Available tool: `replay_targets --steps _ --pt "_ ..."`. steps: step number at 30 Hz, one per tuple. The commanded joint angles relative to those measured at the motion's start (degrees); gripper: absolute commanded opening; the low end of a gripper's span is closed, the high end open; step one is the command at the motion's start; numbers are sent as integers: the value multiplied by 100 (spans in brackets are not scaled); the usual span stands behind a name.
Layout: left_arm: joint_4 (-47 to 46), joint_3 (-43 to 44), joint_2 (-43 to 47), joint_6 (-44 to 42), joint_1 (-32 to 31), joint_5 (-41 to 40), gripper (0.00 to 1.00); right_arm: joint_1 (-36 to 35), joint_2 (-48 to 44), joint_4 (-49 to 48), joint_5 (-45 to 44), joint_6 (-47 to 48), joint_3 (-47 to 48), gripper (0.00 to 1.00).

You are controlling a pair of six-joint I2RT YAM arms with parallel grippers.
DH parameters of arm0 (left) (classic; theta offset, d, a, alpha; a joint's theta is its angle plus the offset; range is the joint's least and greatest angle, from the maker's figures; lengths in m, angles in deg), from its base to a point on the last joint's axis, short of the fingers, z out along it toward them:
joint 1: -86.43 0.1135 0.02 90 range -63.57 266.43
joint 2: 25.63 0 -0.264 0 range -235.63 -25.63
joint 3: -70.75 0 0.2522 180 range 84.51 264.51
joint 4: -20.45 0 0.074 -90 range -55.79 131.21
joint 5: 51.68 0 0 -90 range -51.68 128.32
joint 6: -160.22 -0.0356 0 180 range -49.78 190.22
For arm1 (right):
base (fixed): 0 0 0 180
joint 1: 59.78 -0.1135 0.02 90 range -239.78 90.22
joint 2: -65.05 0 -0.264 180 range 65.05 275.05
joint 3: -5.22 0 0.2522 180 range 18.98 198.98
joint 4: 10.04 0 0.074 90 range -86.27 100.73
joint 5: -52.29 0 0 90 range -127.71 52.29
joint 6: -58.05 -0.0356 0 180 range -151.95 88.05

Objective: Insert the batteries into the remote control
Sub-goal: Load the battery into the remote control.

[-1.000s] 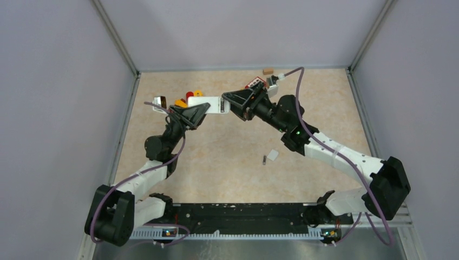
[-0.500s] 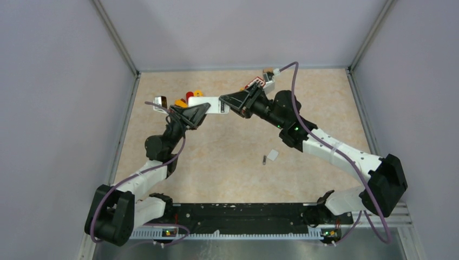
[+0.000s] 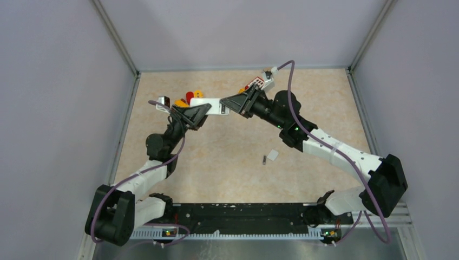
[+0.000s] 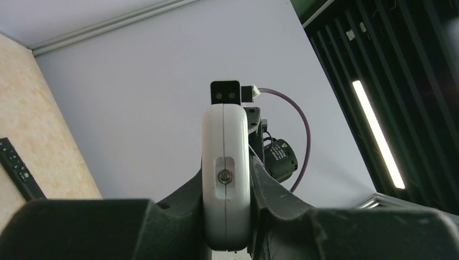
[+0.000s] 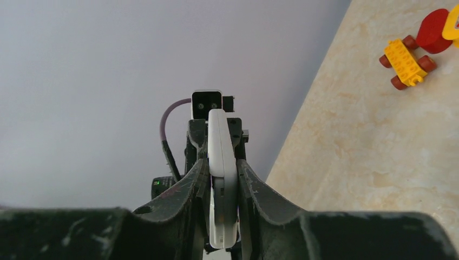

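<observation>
Top external view, from the left: the left gripper (image 3: pixel 199 111) is clamped on the left end of the white remote (image 3: pixel 212 104), which is held off the table (image 3: pixel 216 173) with red and yellow toy pieces (image 3: pixel 190 96) just behind it. The right gripper (image 3: pixel 233 103) is closed on the remote's other end, so the remote spans between the two. Further right and nearer the bases, well apart from the remote, a dark grey battery (image 3: pixel 263 160) lies on the table just beside a small white piece (image 3: pixel 273 155). No other battery can be made out. Both wrist views show the remote edge-on between their own fingers – pressed tight on each side – and the left wrist view also catches a black remote (image 4: pixel 15 168) lying on the table.
</observation>
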Motion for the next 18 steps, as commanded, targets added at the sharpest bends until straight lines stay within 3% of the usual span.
replay_targets --steps 1,3,8,11,18 --pt "-470 275 122 413 8 68 0 0 -39 790 -271 663 -36 27" --pt "-378 283 174 336 8 73 0 21 -94 732 -379 602 -112 35" --pt "80 256 287 -52 12 153 0 176 -145 90 25 140 -252 68" --pt "194 204 296 -194 14 158 0 313 -164 -350 339 -215 -363 73" --pt "250 254 188 -357 10 208 0 466 -231 -1387 571 -756 -780 75"
